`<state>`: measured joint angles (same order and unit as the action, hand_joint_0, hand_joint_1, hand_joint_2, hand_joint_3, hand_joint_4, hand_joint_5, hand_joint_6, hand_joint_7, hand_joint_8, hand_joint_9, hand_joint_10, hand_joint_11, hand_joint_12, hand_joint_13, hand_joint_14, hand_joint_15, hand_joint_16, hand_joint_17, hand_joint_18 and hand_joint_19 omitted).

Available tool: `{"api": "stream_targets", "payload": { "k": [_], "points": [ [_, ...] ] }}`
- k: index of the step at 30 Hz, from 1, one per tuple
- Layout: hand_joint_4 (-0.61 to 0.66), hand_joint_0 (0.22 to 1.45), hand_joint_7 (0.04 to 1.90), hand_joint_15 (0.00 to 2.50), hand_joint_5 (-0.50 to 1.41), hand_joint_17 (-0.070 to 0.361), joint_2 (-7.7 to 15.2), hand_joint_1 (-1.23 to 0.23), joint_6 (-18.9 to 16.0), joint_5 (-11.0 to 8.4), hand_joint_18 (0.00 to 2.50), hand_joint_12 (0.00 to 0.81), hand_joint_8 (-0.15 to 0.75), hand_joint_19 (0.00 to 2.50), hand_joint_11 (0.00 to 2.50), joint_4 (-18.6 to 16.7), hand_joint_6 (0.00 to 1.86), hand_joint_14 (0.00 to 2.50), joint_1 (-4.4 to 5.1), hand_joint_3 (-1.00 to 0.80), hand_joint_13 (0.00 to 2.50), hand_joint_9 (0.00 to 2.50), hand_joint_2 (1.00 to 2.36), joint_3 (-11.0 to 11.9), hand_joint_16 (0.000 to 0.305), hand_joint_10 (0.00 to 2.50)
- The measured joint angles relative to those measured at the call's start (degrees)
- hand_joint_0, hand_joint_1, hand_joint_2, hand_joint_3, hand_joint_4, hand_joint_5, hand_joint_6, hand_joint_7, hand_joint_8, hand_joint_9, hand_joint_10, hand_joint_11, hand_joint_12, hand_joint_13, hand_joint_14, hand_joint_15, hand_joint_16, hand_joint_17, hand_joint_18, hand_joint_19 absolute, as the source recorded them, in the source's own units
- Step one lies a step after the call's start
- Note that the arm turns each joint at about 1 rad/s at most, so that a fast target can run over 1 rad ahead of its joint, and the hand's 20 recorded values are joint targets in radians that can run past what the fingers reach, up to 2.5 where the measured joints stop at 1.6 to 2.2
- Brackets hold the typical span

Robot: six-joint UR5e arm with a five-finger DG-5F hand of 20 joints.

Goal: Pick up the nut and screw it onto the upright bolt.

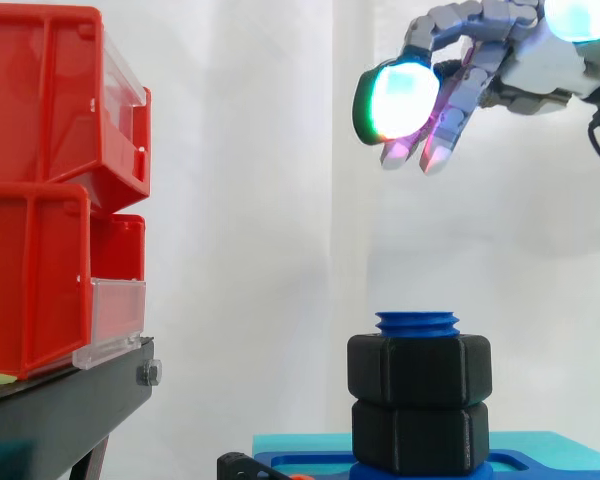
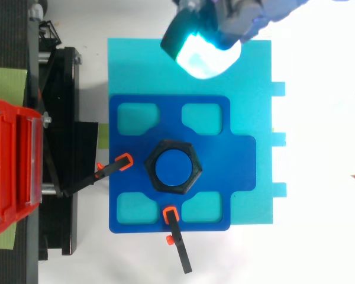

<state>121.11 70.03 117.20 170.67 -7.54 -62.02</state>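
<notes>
Well above upper nut point(image 1: 419, 369), hand point(image 1: 500, 65) (relaxed).

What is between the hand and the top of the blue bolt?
Nothing. In the side view the hand hangs above the bolt, and only the white curtain shows behind the gap.

2 black nuts: upper nut point(image 1: 419, 368), lower nut point(image 1: 419, 435). 1 blue bolt point(image 1: 417, 322). 1 hand point(image 1: 500, 65). 2 red bins: top bin point(image 1: 40, 90), bottom bin point(image 1: 30, 285). 1 black stand point(image 1: 70, 405). 2 orange-tipped clamps: side clamp point(image 2: 109, 170), front clamp point(image 2: 178, 245). 1 blue plate point(image 2: 216, 160) with 4 cutouts point(image 2: 137, 116). 1 cyan plate point(image 2: 248, 83).
</notes>
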Motion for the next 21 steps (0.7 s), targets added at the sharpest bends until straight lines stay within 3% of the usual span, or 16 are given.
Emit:
{"api": "stream_targets", "payload": {
  "k": [5,9,15,18,21],
  "points": [
    [0.19,0.41,0.77,0.11,-0.14,0.114,-1.8,-0.36,-2.0,-6.52,0.3,0.396,0.283,0.17,0.08,6.5,0.5,0.0,0.76,-0.5,0.61,0.92,1.0,0.0,0.05,0.0],
    [0.19,0.42,0.77,0.11,-0.14,0.113,-3.0,-0.36,-7.0,-12.89,0.3,0.395,0.286,0.17,0.08,12.6,0.5,0.0,2.14,-0.5,0.6,0.91,1.0,-0.3,0.05,0.0],
    [0.18,0.42,0.77,0.07,-0.15,0.111,-4.0,-0.36,-16.0,-21.91,0.24,0.391,0.273,0.13,0.06,16.9,0.5,0.0,4.39,-0.5,0.51,0.84,1.0,-0.6,0.049,0.0],
    [0.17,0.43,0.76,0.02,-0.15,0.108,-4.6,-0.36,-20.6,-25.24,0.13,0.381,0.261,0.08,0.04,20.1,0.5,0.0,5.98,-0.5,0.41,0.78,1.0,-0.6,0.048,0.0],
    [0.17,0.45,0.77,0.0,-0.16,0.106,-5.2,-0.39,-25.2,-27.32,0.05,0.375,0.256,0.03,0.03,22.8,0.5,0.0,7.24,-0.5,0.32,0.73,1.0,-0.6,0.047,0.0]
  ]
}}
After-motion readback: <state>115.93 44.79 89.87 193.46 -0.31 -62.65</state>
